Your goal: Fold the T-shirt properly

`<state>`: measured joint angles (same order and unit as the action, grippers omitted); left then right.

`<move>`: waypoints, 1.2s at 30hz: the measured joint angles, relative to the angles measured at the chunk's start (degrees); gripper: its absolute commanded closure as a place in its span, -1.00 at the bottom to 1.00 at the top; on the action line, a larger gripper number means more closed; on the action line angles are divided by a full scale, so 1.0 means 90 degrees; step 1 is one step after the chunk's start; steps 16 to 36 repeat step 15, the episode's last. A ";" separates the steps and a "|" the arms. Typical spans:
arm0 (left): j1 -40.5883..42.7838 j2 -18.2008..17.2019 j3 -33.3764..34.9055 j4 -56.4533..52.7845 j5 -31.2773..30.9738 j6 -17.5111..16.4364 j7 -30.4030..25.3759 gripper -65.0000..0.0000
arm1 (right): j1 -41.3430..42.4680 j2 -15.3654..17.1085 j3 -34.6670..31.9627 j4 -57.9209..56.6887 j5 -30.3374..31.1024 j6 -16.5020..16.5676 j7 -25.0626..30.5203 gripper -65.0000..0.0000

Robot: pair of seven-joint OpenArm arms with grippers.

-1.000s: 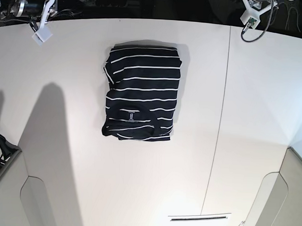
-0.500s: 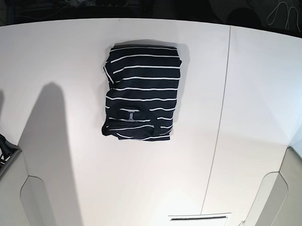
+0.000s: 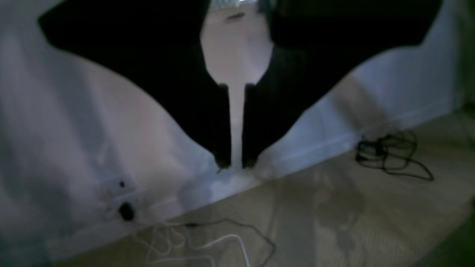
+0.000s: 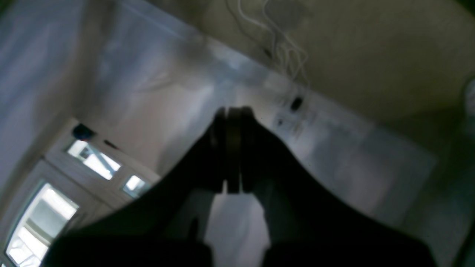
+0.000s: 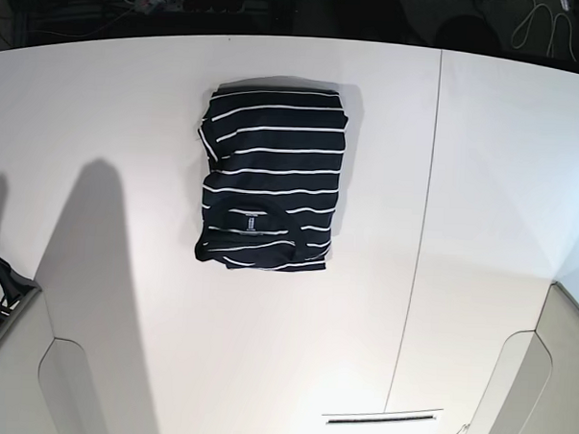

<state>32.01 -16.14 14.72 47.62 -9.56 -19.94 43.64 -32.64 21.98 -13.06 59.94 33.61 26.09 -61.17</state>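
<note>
Dark navy white-striped fabric T-shirt (image 5: 270, 178): lying folded into a compact rectangle on white table (image 5: 483, 187) near far edge, long axis running far-to-near, collar label facing near edge. Left end effector (image 3: 236, 163) showing narrow gap, holding nothing; right end effector (image 4: 232, 113) pressing closed, empty.

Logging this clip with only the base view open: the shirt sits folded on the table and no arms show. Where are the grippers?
Observer: The left gripper points at a wall and floor, away from the T-shirt.
Operator: Open or closed?
Observer: A narrow gap shows between its fingers; nothing is in it.
Operator: And the right one?
Observer: The right gripper has its fingers pressed together, holding nothing, aimed at a wall.
</note>
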 measured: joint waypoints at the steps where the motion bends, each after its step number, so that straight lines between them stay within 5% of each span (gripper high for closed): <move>1: -0.0170 0.0029 0.0107 -0.0211 0.0000 0.0000 0.0000 0.81 | 0.0126 -0.0129 -0.0019 -0.0204 -0.0243 -0.0124 0.0005 1.00; 5: -0.0748 0.0272 0.0277 -0.0831 0.0017 0.0010 -0.0080 0.81 | 0.0750 -0.0374 -0.0015 -0.1020 -0.0896 -0.0629 0.0051 1.00; 15: -0.1246 0.0605 0.0284 -0.1158 0.0007 0.0005 -0.0119 0.81 | 0.1484 -0.1231 -0.0015 -0.1671 -0.0930 -0.0670 0.0102 1.00; 36: -0.1246 0.0605 0.0284 -0.1158 0.0007 0.0005 -0.0119 0.81 | 0.1484 -0.1231 -0.0015 -0.1671 -0.0930 -0.0670 0.0102 1.00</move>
